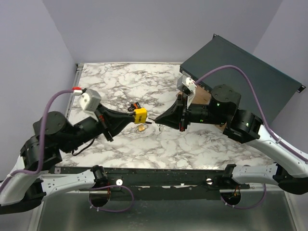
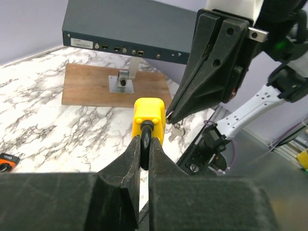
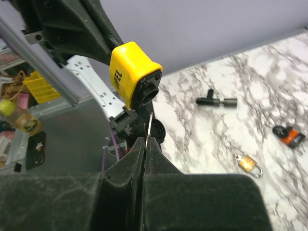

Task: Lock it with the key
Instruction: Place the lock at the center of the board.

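Yellow padlock (image 1: pixel 140 115): held off the table at the centre of the top view. The left gripper (image 2: pixel 146 140) is pinched tight on its black shackle, presumably to present the keyhole to the other arm. Key (image 3: pixel 150 123): clamped in the right gripper (image 3: pixel 146 142), tip at the keyhole's lower rim; entry cannot be told. Only the right wrist view shows keyhole and blade, while the left wrist view shows the lock's far side. Small brass padlock (image 3: pixel 248 163): lying on the marble table (image 3: pixel 250 96), lower right of the right wrist view.

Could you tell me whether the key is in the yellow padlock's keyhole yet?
Out, apparently: the thin metal key in the right gripper ends just below the dark keyhole of the yellow padlock.
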Robot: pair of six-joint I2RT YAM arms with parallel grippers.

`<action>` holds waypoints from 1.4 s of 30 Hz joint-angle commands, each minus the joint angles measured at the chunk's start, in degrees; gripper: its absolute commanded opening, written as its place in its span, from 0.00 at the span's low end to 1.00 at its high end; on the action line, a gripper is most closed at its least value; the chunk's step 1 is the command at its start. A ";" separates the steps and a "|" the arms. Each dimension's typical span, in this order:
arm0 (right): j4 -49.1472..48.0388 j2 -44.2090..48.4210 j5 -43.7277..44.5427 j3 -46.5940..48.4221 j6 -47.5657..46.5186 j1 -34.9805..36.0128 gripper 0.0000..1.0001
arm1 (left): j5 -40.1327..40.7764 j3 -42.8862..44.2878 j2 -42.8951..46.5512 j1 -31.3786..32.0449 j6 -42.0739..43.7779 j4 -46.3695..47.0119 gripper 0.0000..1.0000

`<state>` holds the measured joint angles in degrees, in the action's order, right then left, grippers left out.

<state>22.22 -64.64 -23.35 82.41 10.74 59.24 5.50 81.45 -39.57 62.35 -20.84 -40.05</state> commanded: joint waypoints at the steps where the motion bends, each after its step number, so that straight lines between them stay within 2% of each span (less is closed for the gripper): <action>1: 1.89 1.10 8.27 -3.84 2.11 -1.27 0.01 | 0.56 2.31 -5.55 -2.23 1.68 1.93 0.00; 3: 1.86 1.05 8.34 -5.57 2.81 -2.70 0.01 | -2.49 1.79 -6.54 -4.54 1.11 3.07 0.00; 6: 1.48 0.84 7.63 -7.71 3.91 -6.18 0.01 | -9.38 -0.29 -7.66 -11.43 -0.92 4.60 0.00; 8: 0.87 0.43 7.27 -9.06 4.53 -8.42 0.01 | -15.36 -3.08 -8.25 -15.92 -2.88 7.54 0.00; 12: -0.82 -1.78 7.49 -12.16 7.05 -13.58 0.01 | -21.63 -8.82 -10.83 -20.51 -6.47 14.86 0.00; 16: -2.52 -5.19 12.01 -15.42 11.69 -18.19 0.01 | -26.69 -17.29 -14.08 -24.95 -12.60 24.97 0.00; 19: -2.58 -7.39 20.78 -17.22 14.09 -18.47 0.01 | -28.17 -23.93 -17.18 -27.62 -17.85 32.13 0.00; 25: -4.29 -9.97 24.64 -20.11 16.14 -18.46 0.01 | -30.41 -33.50 -25.90 -29.08 -25.32 49.42 0.00; 36: -3.09 -11.67 36.95 -23.35 17.80 -18.47 0.01 | -31.42 -31.79 -47.91 -29.04 -31.78 59.66 0.00; 42: -2.43 -11.43 38.00 -23.39 17.35 -18.49 0.01 | -32.31 -28.46 -59.27 -27.93 -34.15 61.82 0.00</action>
<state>19.64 -76.12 10.90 59.33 27.66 40.71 -23.77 49.58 -93.43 33.47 -51.75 15.33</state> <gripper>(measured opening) 0.012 0.035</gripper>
